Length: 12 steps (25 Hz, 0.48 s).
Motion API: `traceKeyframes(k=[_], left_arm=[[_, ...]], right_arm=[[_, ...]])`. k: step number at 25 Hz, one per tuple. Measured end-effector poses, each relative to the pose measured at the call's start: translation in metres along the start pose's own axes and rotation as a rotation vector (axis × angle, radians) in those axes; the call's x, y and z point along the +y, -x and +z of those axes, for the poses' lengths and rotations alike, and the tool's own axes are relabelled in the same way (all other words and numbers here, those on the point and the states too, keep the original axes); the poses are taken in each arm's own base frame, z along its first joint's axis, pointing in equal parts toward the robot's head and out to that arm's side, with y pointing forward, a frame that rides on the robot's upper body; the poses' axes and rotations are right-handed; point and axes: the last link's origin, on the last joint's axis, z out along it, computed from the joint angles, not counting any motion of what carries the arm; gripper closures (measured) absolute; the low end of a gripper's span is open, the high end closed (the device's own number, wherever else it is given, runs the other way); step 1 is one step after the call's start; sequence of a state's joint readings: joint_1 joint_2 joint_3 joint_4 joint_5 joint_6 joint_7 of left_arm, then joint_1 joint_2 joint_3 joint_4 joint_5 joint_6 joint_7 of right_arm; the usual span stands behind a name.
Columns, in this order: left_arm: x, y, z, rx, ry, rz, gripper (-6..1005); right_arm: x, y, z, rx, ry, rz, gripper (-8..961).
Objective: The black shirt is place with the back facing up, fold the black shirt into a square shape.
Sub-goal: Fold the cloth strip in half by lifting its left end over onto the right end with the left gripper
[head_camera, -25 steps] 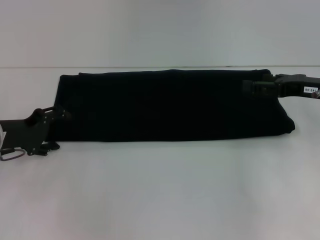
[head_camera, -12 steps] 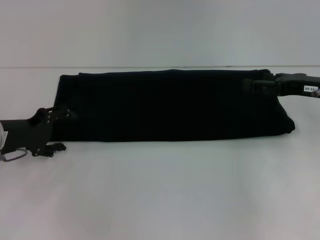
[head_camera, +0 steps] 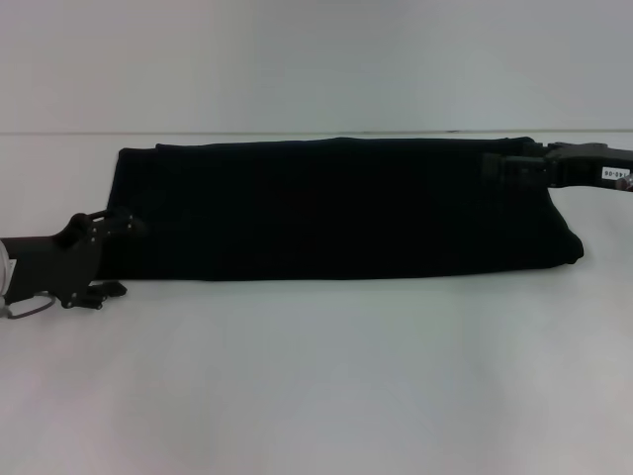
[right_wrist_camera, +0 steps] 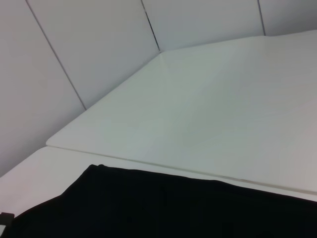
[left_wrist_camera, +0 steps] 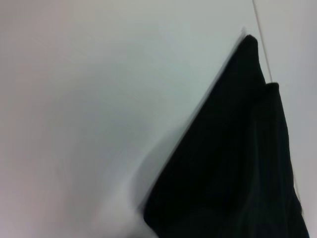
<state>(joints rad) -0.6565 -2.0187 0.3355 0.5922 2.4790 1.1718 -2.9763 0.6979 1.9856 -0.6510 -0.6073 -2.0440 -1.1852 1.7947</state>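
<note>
- Since a moment ago, the left gripper [head_camera: 99, 257] has bobbed a little at the near left corner of the black shirt [head_camera: 336, 208], first dipping, then lifting and sliding back toward the 9 o'clock edge.
- It sits right at that corner, and its claw is open, not pinching cloth.
- On the other side, the right gripper [head_camera: 509, 168] has hardly moved. It hovers above the far right corner of the shirt, near 2 o'clock. I cannot tell if that claw is open or closed.
- That black shirt has not changed shape. It lies as a long flat band across the middle of the white table [head_camera: 316, 376], from 9 o'clock to 3 o'clock.
- My guess: the long folds are done, and the ends have yet to be folded in to make a square.
- No boxes, bins or bowls show, so nothing is held inside anything.
</note>
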Motion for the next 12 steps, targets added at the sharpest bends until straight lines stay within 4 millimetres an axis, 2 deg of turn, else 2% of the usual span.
traceKeyframes(k=[12], left_arm=[[-0.0016,-0.0036,0.0006,0.027,-0.013,0.006,124]], right_arm=[[0.0024,0.0024,0.0027,-0.003,0.007,-0.003,53]])
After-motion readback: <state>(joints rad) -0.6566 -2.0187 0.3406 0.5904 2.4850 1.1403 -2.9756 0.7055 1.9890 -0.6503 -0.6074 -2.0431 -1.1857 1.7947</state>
